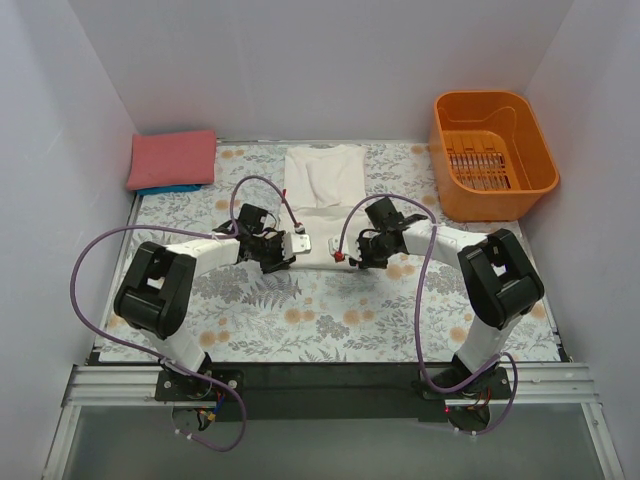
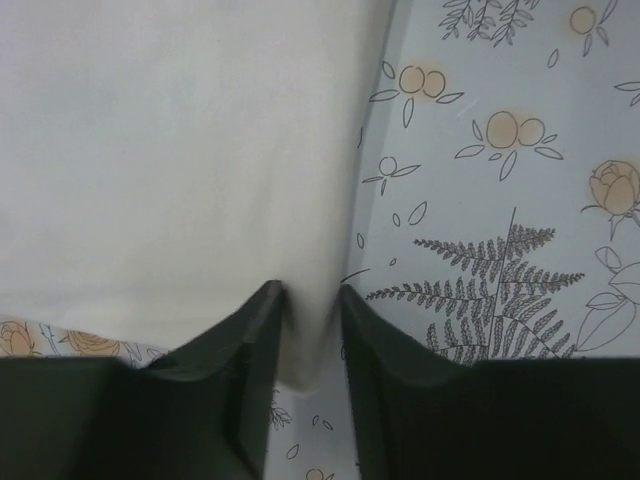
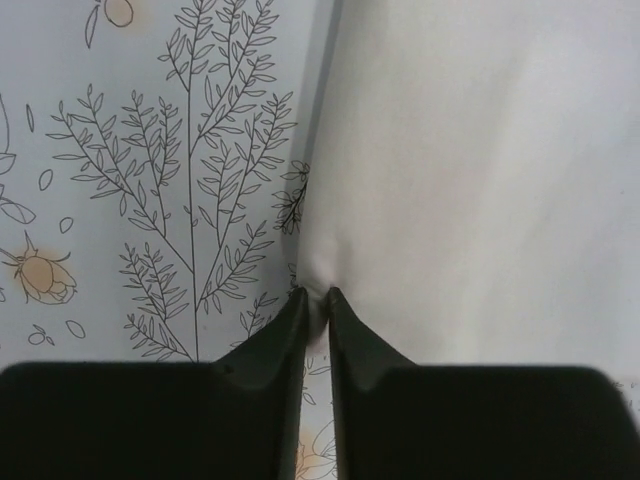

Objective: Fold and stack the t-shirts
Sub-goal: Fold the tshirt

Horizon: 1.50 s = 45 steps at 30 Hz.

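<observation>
Only a thin strip of the blue t-shirt (image 1: 170, 189) showing under the folded salmon-red t-shirt (image 1: 172, 158), upper left of the top view. Upper right, an orange basket (image 1: 540, 150) with just a slotted floor visible. Upper centre of the desk (image 1: 300, 310), the white t-shirt (image 1: 322, 185), long axis top to bottom. Lower corners pinched by left claw (image 2: 312, 295) and right claw (image 3: 317, 297)

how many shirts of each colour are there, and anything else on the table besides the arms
white t-shirt: 1
salmon-red t-shirt: 1
blue t-shirt: 1
orange basket: 1
total: 4
</observation>
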Motion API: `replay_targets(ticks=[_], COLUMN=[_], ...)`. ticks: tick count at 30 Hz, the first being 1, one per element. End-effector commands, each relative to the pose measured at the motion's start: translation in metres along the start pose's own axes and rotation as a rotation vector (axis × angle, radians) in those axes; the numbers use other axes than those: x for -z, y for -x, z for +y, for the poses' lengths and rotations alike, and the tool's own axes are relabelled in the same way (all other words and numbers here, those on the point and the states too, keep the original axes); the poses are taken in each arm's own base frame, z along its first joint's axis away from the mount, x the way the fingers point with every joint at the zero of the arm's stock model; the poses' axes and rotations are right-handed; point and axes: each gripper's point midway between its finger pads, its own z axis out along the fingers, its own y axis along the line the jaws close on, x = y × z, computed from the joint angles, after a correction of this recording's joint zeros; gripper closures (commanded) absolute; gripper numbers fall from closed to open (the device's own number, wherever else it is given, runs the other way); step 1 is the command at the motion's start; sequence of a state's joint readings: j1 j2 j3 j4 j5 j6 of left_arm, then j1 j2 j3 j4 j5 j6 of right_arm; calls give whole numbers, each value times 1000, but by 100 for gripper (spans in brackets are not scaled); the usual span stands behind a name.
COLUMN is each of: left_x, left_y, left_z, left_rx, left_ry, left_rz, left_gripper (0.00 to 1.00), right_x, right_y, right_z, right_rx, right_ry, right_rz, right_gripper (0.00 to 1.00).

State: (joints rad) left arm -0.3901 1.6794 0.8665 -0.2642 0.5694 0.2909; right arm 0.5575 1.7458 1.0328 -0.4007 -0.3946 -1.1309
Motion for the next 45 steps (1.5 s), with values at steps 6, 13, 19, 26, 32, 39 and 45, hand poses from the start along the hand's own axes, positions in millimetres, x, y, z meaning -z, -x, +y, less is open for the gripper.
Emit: replay_targets(ticks=[6, 13, 19, 26, 32, 39, 45], left_x=[13, 50, 71, 89, 113, 165, 167], left_y=[16, 68, 93, 100, 99, 121, 128], left_z=[11, 61, 77, 25, -72, -147, -114], left_rx=[-35, -54, -95, -120, -97, -71, -35], left_ry=[25, 101, 128, 35, -133, -259, -182], left_rz=[-15, -94, -117, -135, -145, -220, -174], left_gripper=[100, 100, 100, 100, 100, 100, 100], right_x=[15, 79, 111, 123, 138, 176, 171], right_y=[-13, 28, 46, 52, 67, 105, 107], right_z=[-14, -75, -93, -47, 36, 101, 76], right_rx=[-122, -124, -49, -42, -10, -32, 2], right_ry=[-52, -189, -251, -196, -54, 38, 40], right_rz=[61, -50, -69, -86, -114, -189, -146], right_gripper=[99, 99, 99, 99, 99, 99, 99])
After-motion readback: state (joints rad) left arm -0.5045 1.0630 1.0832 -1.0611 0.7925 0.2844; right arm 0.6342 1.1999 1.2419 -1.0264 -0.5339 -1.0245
